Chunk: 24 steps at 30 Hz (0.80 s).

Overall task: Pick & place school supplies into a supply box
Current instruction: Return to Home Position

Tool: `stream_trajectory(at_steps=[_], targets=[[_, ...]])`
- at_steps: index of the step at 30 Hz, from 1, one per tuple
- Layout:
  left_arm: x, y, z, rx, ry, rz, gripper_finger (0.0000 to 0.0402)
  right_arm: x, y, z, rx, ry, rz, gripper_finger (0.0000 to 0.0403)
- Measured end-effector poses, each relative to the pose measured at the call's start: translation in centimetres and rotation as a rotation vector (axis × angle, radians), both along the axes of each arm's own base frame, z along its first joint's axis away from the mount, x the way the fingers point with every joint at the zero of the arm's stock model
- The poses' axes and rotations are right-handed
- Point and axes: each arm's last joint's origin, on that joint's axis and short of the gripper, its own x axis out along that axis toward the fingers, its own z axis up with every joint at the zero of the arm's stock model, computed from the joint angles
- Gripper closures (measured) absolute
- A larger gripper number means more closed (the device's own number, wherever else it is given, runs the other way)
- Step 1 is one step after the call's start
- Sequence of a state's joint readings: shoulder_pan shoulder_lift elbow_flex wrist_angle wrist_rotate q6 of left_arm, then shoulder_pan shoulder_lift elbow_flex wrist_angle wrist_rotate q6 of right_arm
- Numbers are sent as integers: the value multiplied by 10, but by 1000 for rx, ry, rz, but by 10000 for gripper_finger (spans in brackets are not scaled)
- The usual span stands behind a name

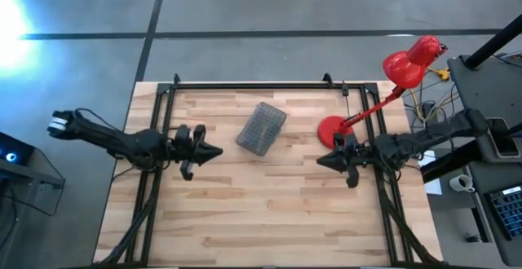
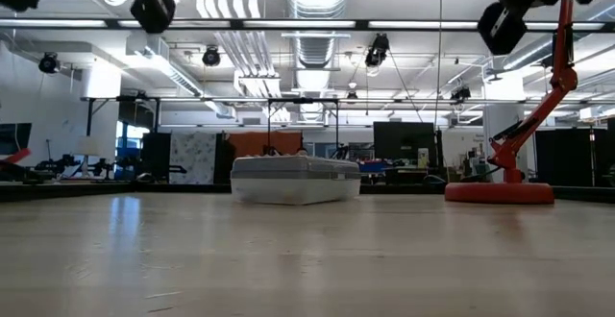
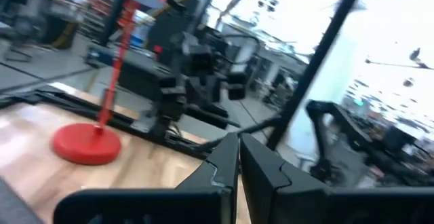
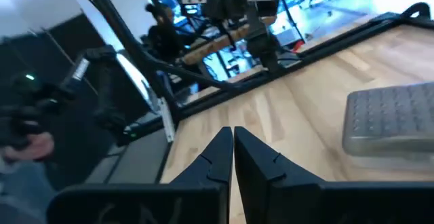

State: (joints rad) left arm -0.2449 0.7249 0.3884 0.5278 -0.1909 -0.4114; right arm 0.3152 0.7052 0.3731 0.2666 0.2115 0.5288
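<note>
The supply box (image 1: 262, 128) is a clear case with a grey ribbed lid, closed, resting flat on the table's far middle; it also shows in the low view (image 2: 295, 180) and the right wrist view (image 4: 390, 123). No pens, pencils or scissors show in any view. My left gripper (image 1: 218, 151) hovers left of the box, shut, fingertips together (image 3: 239, 146). My right gripper (image 1: 320, 161) hovers right of the box, shut (image 4: 232, 137). Both point toward the table's middle and hold nothing.
A red desk lamp stands with its round base (image 1: 332, 129) on the table's far right, its arm and shade (image 1: 412, 61) reaching past the table's edge. Black frame rails (image 1: 253, 85) border the far edge. A person (image 4: 163, 22) is in the room beyond.
</note>
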Motion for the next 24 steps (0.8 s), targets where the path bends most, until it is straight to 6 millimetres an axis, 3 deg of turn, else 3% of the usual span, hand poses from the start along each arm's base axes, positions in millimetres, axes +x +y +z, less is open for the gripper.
stream_trajectory(at_steps=[6,11,18,20,24], targets=[[-1,22,-24,10,14,105,401,2,-22,-25,56,67,23,394],[-30,30,-26,22,-118,50,401,-13,-30,-30,75,-20,58,394],[-61,32,-62,-2,-226,68,401,-34,-34,-55,80,-67,-33,394],[-63,32,-70,-2,-154,70,402,-37,-35,-63,70,-70,-75,394],[-70,35,-62,42,-52,159,402,-42,-40,-79,71,-39,-223,394]])
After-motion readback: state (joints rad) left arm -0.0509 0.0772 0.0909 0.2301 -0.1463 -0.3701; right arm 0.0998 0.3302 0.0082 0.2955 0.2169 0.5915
